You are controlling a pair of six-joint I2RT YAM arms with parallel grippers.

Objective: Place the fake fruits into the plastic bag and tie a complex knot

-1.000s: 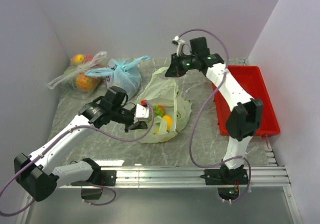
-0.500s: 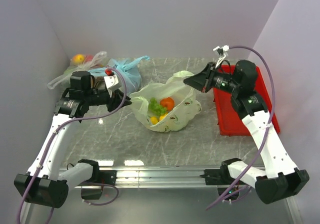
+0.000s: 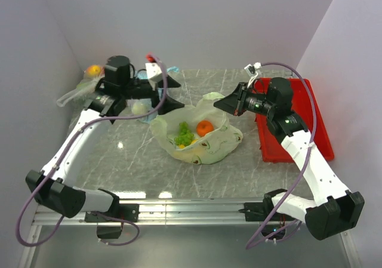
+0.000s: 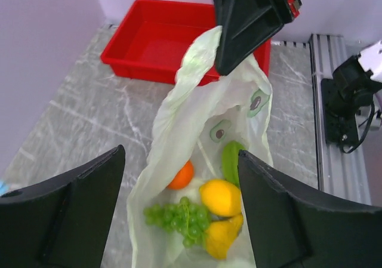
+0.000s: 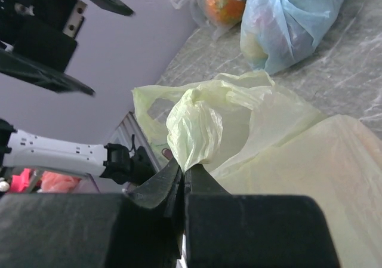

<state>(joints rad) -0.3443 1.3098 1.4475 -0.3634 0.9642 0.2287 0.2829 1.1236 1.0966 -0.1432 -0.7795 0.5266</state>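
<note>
top, left-wrist and right-wrist views. the pale green bag (image 3: 222, 144) lies mid-table (image 3: 131, 160), its mouth spread open. inside it are the grape bunch (image 4: 182, 217), the orange ball (image 4: 181, 175) and two yellow fruits (image 4: 221, 197). the right gripper (image 5: 182, 171) is clamped on the bag's bunched handle (image 5: 194, 128), lifting that edge off the table. the left gripper (image 4: 180, 160) hangs above the bag's far-left side, fingers wide apart and empty. a blue bag (image 5: 292, 14) and a clear bag (image 5: 224, 2) sit at the back left; a red tray (image 4: 161, 41) sits at the right.
</note>
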